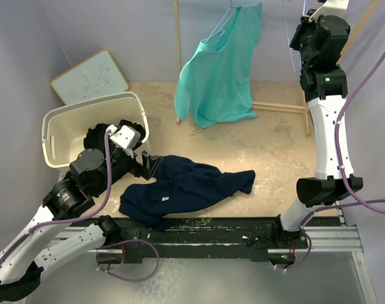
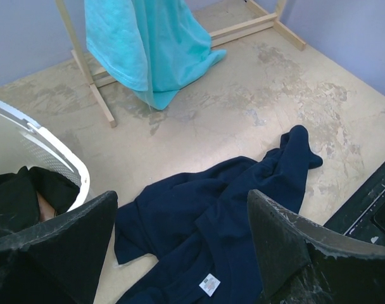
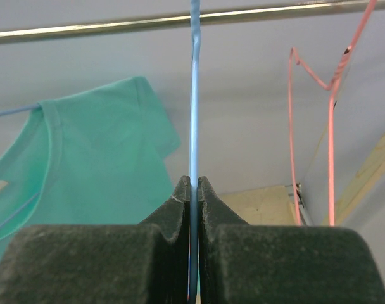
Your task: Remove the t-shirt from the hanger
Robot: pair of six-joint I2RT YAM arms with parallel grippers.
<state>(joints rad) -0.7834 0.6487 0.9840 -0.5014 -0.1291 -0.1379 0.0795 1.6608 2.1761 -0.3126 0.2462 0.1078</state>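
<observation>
A teal t-shirt [image 1: 221,69] hangs on a thin blue hanger [image 3: 15,111] from the rail [image 3: 116,26] of a wooden rack. It also shows in the left wrist view [image 2: 142,38] and the right wrist view [image 3: 97,152]. My right gripper [image 3: 194,180] is up by the rail [image 1: 309,12], shut on the wire of a second, bare blue hanger [image 3: 194,95] to the right of the shirt. A navy t-shirt [image 1: 186,187] lies crumpled on the table. My left gripper [image 2: 181,196] is open and empty well above its left end [image 1: 153,166].
A white laundry basket [image 1: 85,111] with a black garment [image 2: 21,196] stands at the left. A whiteboard [image 1: 90,77] leans behind it. A pink hanger [image 3: 332,114] hangs right of my right gripper. The rack's wooden post [image 1: 178,57] and foot bars [image 1: 278,106] stand on the table.
</observation>
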